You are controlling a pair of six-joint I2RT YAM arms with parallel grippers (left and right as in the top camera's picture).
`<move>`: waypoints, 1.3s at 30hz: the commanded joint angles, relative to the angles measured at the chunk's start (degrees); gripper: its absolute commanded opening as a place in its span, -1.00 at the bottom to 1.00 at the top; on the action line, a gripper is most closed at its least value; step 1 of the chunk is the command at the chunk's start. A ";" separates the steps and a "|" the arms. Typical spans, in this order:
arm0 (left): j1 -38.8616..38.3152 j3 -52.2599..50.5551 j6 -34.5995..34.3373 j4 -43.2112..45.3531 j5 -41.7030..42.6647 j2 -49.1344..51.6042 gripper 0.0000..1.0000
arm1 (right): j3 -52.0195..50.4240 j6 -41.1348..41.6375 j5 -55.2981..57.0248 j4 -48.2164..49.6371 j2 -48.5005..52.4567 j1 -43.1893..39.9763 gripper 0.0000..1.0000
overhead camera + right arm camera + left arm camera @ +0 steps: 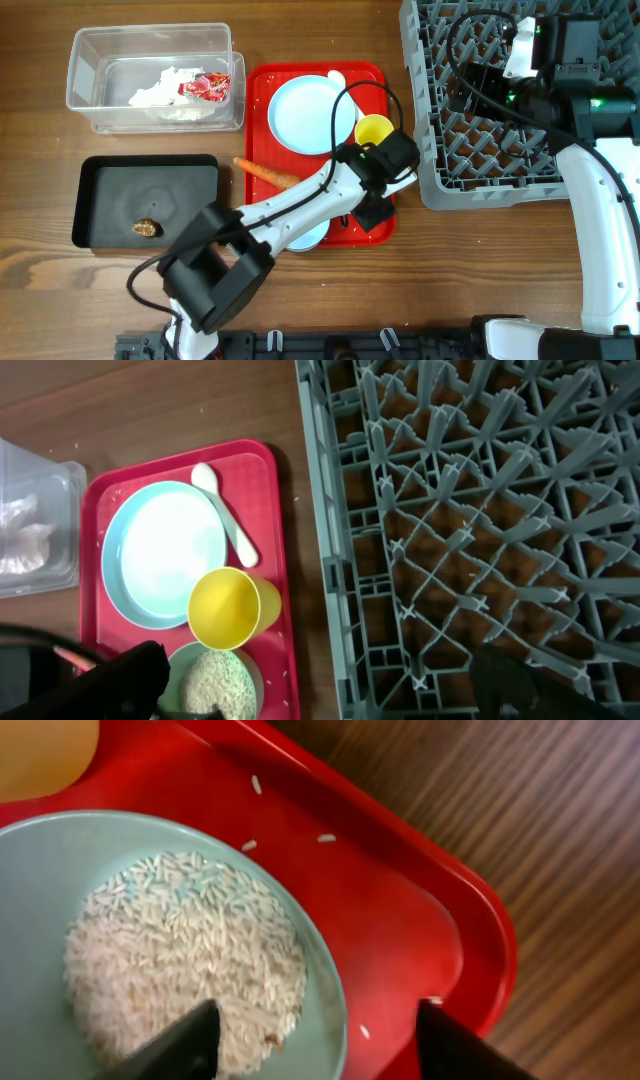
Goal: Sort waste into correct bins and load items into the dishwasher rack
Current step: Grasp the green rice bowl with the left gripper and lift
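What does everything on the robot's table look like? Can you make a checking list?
Surface: wooden table.
Job's things: tissue and wrapper in clear tub; brown lump in black tray; plate, spoon, yellow cup, bowl of rice on red tray; carrot over its edge; no dishes seen in rack.
Clutter: stray grains on red tray.
Grippers: left gripper open over bowl's rim; right gripper open above rack.
Cables: black cables loop over plate and rack.
Surroundings: nothing seen.

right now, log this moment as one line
left pincer: open, straddling rim of pale green bowl holding rice, on red tray | right pincer: open above dishwasher rack | carrot: unsorted
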 commanded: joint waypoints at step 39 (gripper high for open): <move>0.61 9.66 -6.01 -7.96 -7.37 -0.42 -0.92 | 0.85 0.68 0.96 -1.25 0.66 -0.17 0.99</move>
